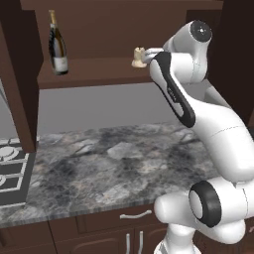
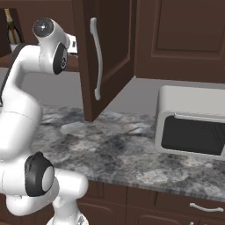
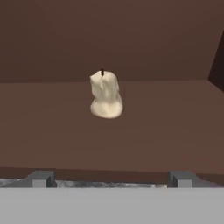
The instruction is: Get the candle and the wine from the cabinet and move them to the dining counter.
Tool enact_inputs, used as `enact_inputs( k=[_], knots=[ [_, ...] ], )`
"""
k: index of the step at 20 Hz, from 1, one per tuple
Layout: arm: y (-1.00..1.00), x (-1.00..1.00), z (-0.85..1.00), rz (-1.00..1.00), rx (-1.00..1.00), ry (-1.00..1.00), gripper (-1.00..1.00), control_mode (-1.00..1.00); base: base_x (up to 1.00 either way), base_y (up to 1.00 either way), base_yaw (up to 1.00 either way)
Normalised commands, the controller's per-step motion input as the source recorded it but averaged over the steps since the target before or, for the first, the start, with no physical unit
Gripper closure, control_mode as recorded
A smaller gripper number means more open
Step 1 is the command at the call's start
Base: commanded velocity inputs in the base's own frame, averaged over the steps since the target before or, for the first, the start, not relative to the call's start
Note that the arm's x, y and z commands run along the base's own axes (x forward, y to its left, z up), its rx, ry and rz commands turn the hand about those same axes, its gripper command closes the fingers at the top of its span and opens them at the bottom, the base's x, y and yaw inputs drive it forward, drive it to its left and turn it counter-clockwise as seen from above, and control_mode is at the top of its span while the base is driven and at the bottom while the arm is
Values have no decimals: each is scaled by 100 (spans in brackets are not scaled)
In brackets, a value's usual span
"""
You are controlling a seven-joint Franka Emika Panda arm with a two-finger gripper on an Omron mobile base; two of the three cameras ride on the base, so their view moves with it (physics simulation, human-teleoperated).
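The candle (image 3: 106, 94), a squat cream lump with a dark wick, stands upright on the cabinet's inner shelf (image 3: 52, 127), straight ahead of my gripper (image 3: 111, 179). The gripper is open: its two fingertips (image 3: 41, 178) are spread wide at the shelf's front edge, apart from the candle, with nothing between them. In the left base view the candle (image 1: 139, 57) sits a little right of the middle of the shelf (image 1: 94, 69), with my hand just to its right. The wine (image 1: 58, 44), a dark bottle with a gold neck, stands at the left end. The dining counter is out of view.
The cabinet's open right door (image 2: 110, 57) with its silver handle (image 2: 96, 61) hangs just right of my arm, and the left door (image 1: 20, 74) stands open too. Below lie a marbled counter (image 1: 114, 158), a stove (image 1: 10, 173) at its left and a white microwave (image 2: 193, 127) at its right.
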Motion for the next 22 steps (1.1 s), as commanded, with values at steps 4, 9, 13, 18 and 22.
enact_inputs(
  k=[4, 9, 13, 18, 22],
  knots=[
    [13, 27, 0, 0, 0, 0, -100, -100, 0, 0, 0],
    [12, 25, 0, 0, 0, 0, -100, -100, 0, 0, 0],
    [3, 19, 0, 0, 0, 0, -100, -100, 0, 0, 0],
    [0, 11, 0, 0, -1, 0, -100, -100, 0, 0, 0],
    [0, 7, -2, 0, -1, -4, -100, -100, 0, 0, 0]
  ],
)
